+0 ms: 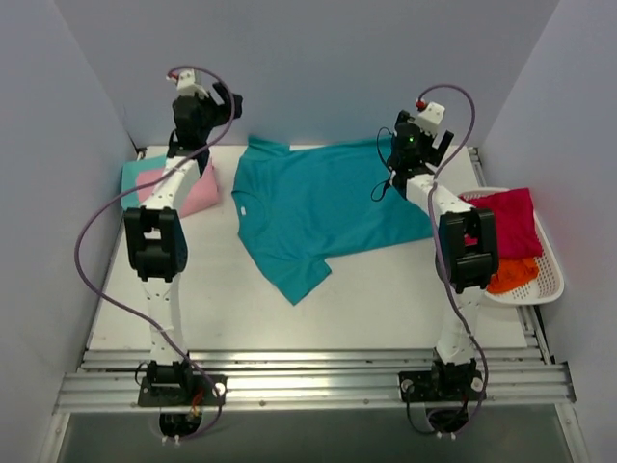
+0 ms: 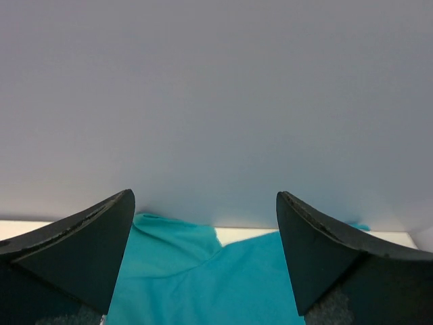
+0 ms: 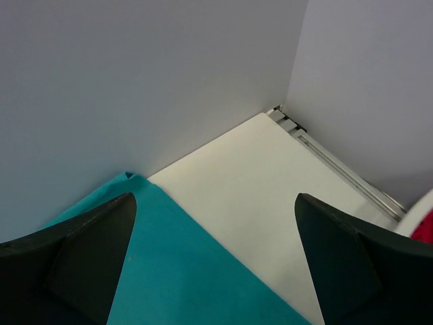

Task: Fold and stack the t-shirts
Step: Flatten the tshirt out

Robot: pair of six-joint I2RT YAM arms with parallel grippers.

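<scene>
A deep teal t-shirt lies spread flat on the white table, neck to the left, one sleeve toward the front. It also shows in the left wrist view and the right wrist view. A folded pink shirt lies on a folded pale aqua one at the back left. A crimson shirt and an orange one sit in the basket. My left gripper is open and empty, raised near the back wall above the shirt's left end. My right gripper is open and empty, raised above its right end.
A white lattice basket stands at the right edge of the table. Grey walls close in the back and both sides. Metal rails run along the near edge by the arm bases.
</scene>
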